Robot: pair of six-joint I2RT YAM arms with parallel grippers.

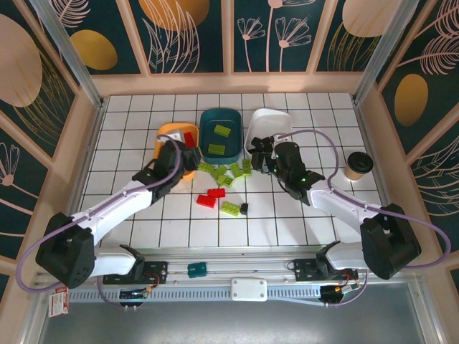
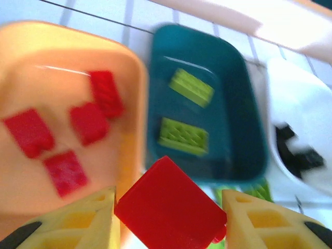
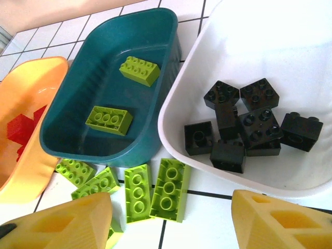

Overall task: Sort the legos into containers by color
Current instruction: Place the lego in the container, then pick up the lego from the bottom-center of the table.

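Observation:
My left gripper (image 2: pixel 168 220) is shut on a red lego (image 2: pixel 168 205), held tilted over the gap between the orange-yellow tray (image 2: pixel 52 83) and the dark teal tray (image 2: pixel 238 119). Several red legos (image 2: pixel 88 122) lie in the orange-yellow tray and two lime ones (image 2: pixel 183 136) in the teal tray. My right gripper (image 3: pixel 171 207) stands open over two lime legos (image 3: pixel 168 189) on the table, just in front of the white tray (image 3: pixel 270 46), which holds several black legos (image 3: pixel 249 124). More lime legos (image 1: pixel 226 172), two red ones (image 1: pixel 211 195) and a small black one (image 1: pixel 244 208) lie loose mid-table.
A brown paper cup with a black lid (image 1: pixel 358 165) stands at the right, beside my right arm. A small teal block (image 1: pixel 196 269) sits on the rail at the near edge. Wooden walls close in the tiled table on three sides.

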